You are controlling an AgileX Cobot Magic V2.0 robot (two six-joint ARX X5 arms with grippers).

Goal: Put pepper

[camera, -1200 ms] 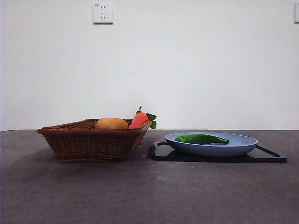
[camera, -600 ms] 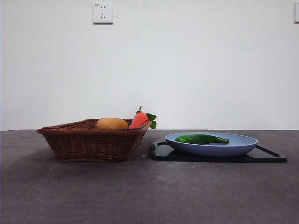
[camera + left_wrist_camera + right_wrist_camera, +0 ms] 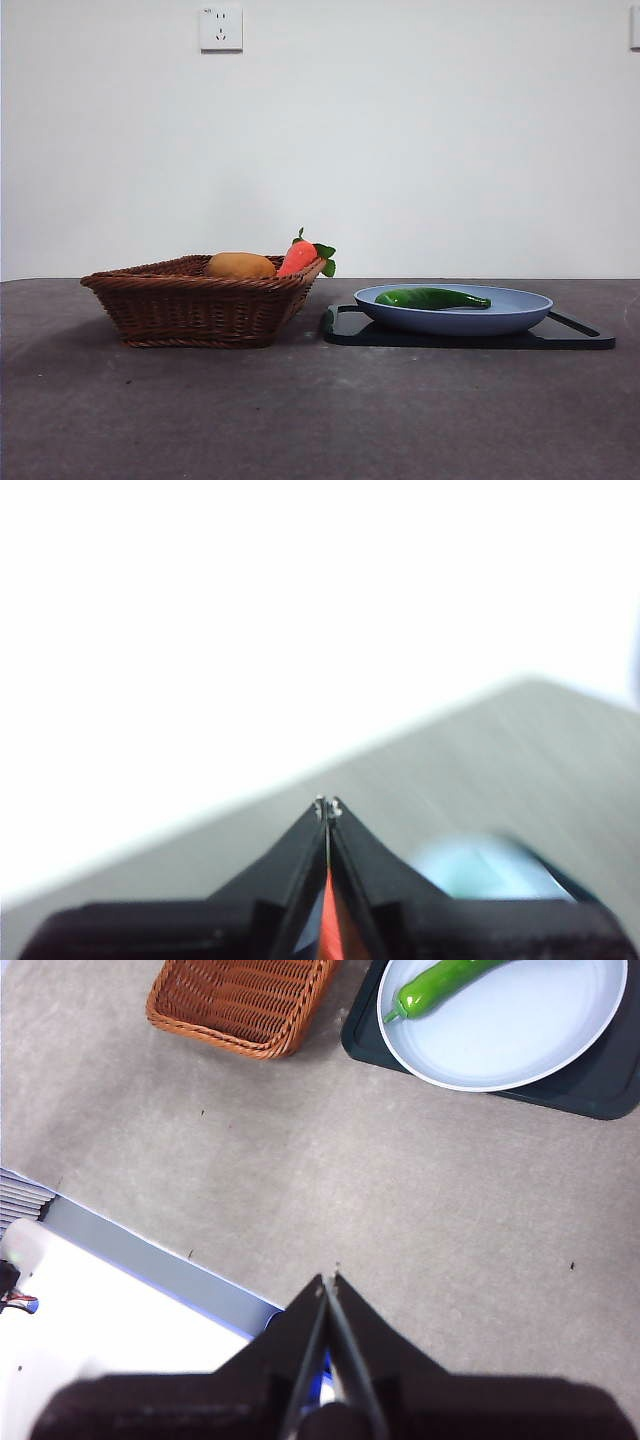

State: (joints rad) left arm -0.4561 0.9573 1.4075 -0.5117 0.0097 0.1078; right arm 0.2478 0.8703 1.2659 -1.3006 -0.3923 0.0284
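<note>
Black jaws on the right gripper (image 3: 329, 1278) are pressed together, holding nothing, well above the grey table (image 3: 420, 1210). The left gripper (image 3: 328, 805) is likewise closed and empty, raised away from everything. Farther out, the pepper (image 3: 432, 297) lies on its side in the pale blue plate (image 3: 520, 313), which sits on a dark tray (image 3: 575, 335). Just beside the tray stands a wicker basket (image 3: 200, 305) holding a yellow-orange fruit (image 3: 240, 265) and a red-orange item with green leaves (image 3: 300, 256).
</note>
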